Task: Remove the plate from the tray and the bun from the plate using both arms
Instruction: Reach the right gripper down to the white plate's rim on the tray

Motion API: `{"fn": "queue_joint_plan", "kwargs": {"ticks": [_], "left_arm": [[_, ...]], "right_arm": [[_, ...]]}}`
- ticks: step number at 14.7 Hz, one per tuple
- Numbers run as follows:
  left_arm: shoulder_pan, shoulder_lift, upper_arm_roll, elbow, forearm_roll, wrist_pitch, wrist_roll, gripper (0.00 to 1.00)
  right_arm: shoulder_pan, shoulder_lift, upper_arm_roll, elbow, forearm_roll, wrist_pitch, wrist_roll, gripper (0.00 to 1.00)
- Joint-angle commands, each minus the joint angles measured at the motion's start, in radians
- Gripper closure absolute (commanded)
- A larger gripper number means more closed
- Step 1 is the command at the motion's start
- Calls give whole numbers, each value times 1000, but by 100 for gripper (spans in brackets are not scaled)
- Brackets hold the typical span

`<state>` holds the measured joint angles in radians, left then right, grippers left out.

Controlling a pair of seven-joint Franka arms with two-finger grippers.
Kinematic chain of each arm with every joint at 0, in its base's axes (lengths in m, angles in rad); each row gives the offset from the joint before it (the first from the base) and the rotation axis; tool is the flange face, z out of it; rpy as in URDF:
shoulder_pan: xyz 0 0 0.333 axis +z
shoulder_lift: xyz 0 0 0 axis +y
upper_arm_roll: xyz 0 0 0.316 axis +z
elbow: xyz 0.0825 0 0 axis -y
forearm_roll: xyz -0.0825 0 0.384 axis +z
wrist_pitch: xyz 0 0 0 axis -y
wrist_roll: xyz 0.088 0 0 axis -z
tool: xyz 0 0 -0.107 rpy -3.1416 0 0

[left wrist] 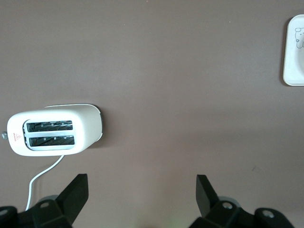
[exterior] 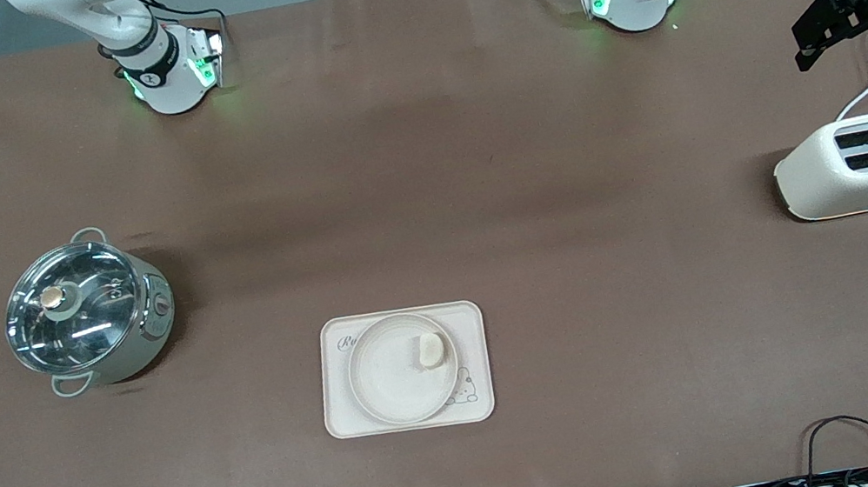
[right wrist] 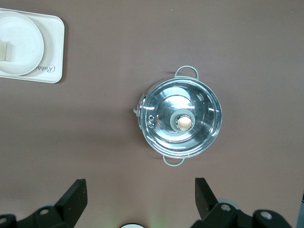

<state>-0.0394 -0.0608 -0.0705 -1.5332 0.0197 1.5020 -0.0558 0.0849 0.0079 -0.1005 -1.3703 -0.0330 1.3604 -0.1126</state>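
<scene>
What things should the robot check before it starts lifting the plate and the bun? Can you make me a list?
1. Bun lies on the plate: ok.
2. Plate sits on the tray: ok.
3. Left gripper open, holding nothing, up over the table's left-arm end near the toaster: ok.
4. Right gripper open, holding nothing, up over the lidded pot: ok.
5. Pot and toaster stand well apart from the tray, toward opposite ends of the table: ok.
6. A gripper lined up over the plate or bun: not ok, both wait at the ends.
</scene>
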Motion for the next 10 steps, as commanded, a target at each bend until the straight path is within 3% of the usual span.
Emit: {"fn": "queue_joint_plan", "kwargs": {"ticks": [1,10], "left_arm": [[-2,-4,0,8,-6,-5,16,0],[-4,27,2,58,-1,-5,13,0]], "right_arm": [[-4,-22,1,-27,1,-3,-4,0],[-1,-28,2,-30,1,-9,-2,0]]}}
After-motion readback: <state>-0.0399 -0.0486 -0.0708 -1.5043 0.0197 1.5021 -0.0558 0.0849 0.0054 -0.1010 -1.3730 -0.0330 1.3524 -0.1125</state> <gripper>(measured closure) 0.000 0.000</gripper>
